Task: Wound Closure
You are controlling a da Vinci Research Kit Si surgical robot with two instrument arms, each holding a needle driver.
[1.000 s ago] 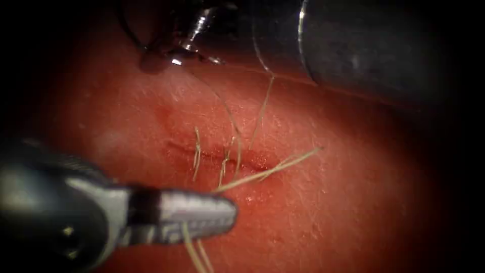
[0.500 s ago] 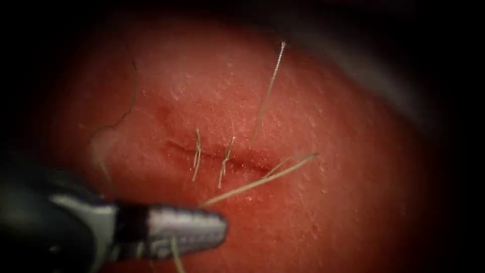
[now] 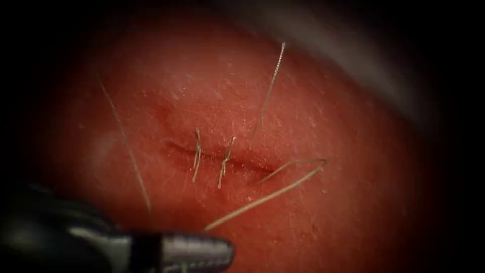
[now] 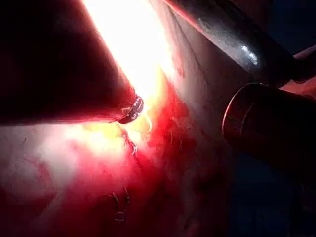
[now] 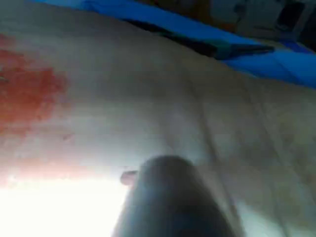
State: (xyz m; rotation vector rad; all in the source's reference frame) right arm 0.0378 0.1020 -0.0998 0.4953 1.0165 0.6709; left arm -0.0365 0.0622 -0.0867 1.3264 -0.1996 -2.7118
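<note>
Stitched cut [image 3: 222,161], looped thread [image 3: 273,189]

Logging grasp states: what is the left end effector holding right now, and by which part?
The left end effector holds the thread, gripped at the strand's near end where it meets the jaws. From there the strand runs up to the cut.

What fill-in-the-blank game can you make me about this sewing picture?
___ stitches cross the cut.
The thread runs from the cut to the ___ arm's pincer, which is shut on it.
The thread bends into a loop on the cut's ___ side.
Missing words: two; left; right.
</note>
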